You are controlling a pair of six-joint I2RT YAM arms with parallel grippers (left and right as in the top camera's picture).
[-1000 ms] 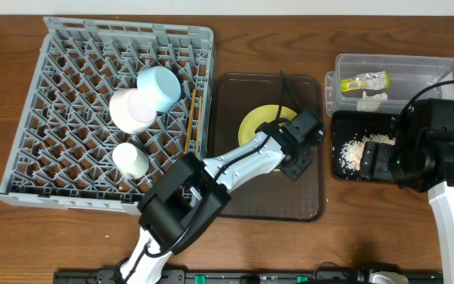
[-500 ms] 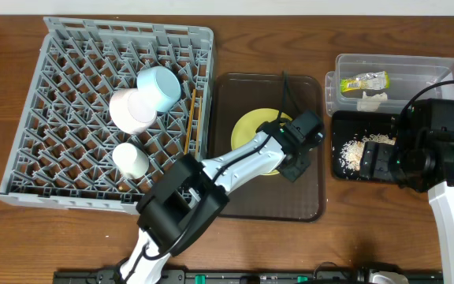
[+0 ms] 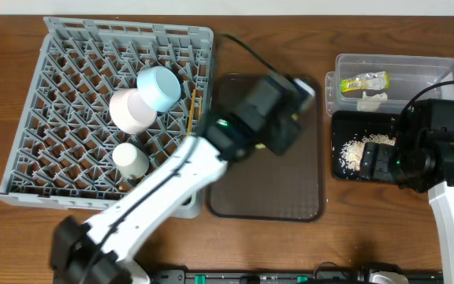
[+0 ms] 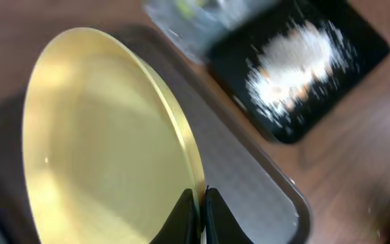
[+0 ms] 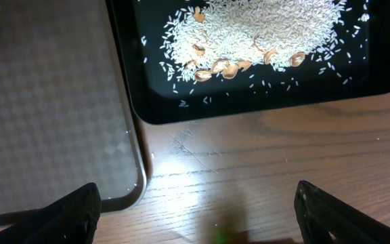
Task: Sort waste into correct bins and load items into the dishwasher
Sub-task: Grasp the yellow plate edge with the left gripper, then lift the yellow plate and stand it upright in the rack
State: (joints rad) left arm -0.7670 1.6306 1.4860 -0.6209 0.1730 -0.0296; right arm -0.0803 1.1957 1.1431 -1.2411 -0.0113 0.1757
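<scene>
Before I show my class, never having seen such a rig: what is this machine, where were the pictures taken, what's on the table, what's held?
Two robot arms with two-finger grippers work at a wooden table. One picture looks down from overhead; the other two come from wrist cameras. On the table: a grey plastic dish rack holding two bowls and a white cup, a brown serving tray, a clear plastic tub, and a black tray of rice crumbs. The left gripper is shut on a round yellow plate's rim; the right gripper hangs open, empty.
</scene>
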